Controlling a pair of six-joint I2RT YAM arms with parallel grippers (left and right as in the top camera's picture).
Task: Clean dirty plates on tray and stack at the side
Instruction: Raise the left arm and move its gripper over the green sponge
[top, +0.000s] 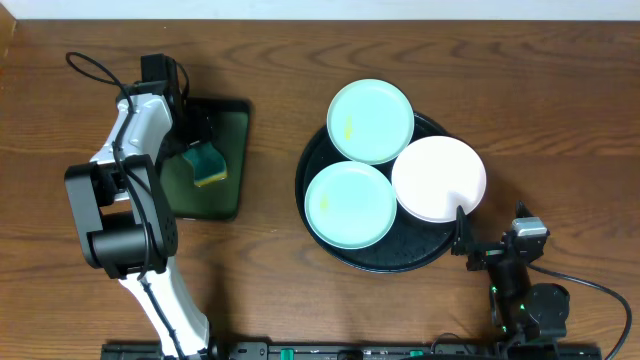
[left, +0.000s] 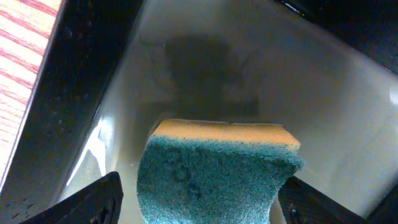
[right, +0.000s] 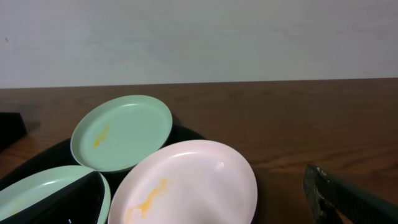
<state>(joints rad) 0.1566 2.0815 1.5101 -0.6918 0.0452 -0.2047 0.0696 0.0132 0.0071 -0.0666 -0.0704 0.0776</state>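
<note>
Overhead, white plate (top: 438, 178) overhangs tray (top: 400, 256) rim beside wide-spread right gripper (top: 466, 240).

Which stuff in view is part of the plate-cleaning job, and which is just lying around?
Job: far mint plate, near mint plate, white plate, black tray, sponge, green tray under it.
Lying about: left arm cable, right arm cable.

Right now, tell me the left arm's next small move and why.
Probably close the left gripper on the sponge: its open fingers straddle it in the small green tray, and the plates on the black tray show yellow smears.
</note>
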